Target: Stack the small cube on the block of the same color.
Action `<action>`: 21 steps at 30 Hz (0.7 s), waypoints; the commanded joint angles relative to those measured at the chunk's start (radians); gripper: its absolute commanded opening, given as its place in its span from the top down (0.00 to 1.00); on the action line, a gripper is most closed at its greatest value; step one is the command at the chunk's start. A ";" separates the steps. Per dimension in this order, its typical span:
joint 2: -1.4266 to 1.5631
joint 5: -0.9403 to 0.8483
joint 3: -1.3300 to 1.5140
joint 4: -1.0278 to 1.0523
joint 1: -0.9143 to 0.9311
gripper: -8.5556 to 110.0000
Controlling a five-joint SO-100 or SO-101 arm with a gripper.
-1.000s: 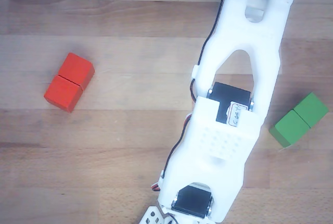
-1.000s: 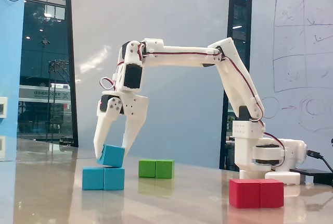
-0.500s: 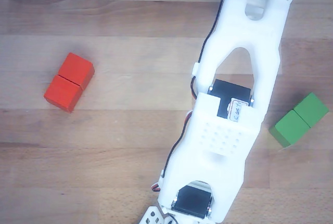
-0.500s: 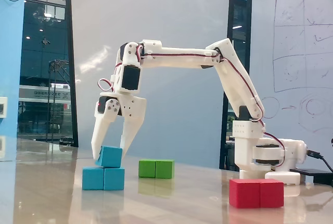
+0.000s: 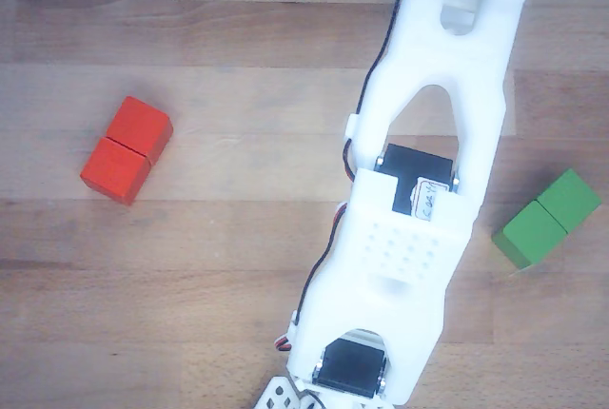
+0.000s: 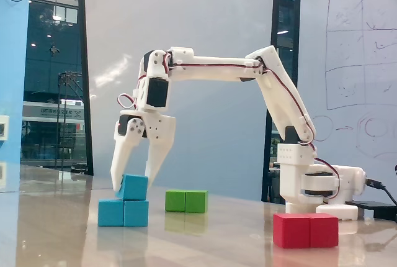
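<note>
Fixed view: your gripper (image 6: 132,184) points down over the small cube (image 6: 134,187), fingers spread on either side of it; whether they actually press its faces you cannot tell. The cube sits on top of the blue block (image 6: 123,213), toward its right half, slightly tilted. Green block (image 6: 187,201) lies behind, red block (image 6: 306,230) near the arm's base. In the other view, the white arm (image 5: 419,200) covers both blue pieces.
</note>
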 commanded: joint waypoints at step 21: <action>0.026 -0.002 -0.008 0.029 -0.011 0.60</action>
